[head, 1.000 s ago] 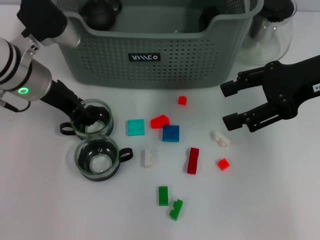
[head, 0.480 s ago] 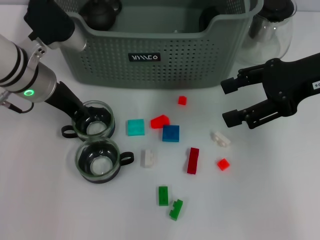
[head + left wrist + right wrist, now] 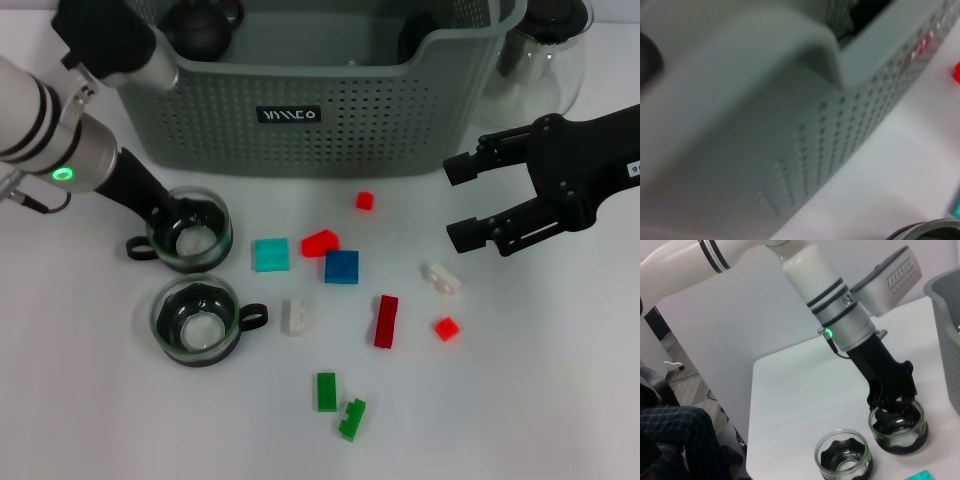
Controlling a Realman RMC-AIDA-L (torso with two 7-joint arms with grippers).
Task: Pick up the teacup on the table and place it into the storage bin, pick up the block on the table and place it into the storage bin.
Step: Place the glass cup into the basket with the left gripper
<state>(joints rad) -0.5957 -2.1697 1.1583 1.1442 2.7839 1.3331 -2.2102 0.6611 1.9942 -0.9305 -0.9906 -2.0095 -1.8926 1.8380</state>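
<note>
The left pincer (image 3: 172,213) is gripping the rim of the clear glass teacup (image 3: 190,236); the right pincer (image 3: 462,202) is hovering open above the white worktop (image 3: 520,380).

Two glass teacups stand on the white table (image 3: 90,400): one teacup (image 3: 190,232) nearer the bin and a second teacup (image 3: 198,318) just in front of it.

One storage bin (image 3: 320,110) sits at the back, and one clear glass teapot (image 3: 545,60) is beside it.

Small blocks lie scattered, ten in all. Four are red: a tiny cube (image 3: 365,201), a wedge-like piece (image 3: 320,242), a long dark-red brick (image 3: 386,321) and another small cube (image 3: 446,328). Two are white (image 3: 296,316) (image 3: 440,278). Two are green (image 3: 326,391) (image 3: 352,419). One is teal (image 3: 270,254) and one is blue (image 3: 341,267).

Two robot arms reach in, each with one gripper: left gripper (image 3: 165,215), right gripper (image 3: 462,200).
</note>
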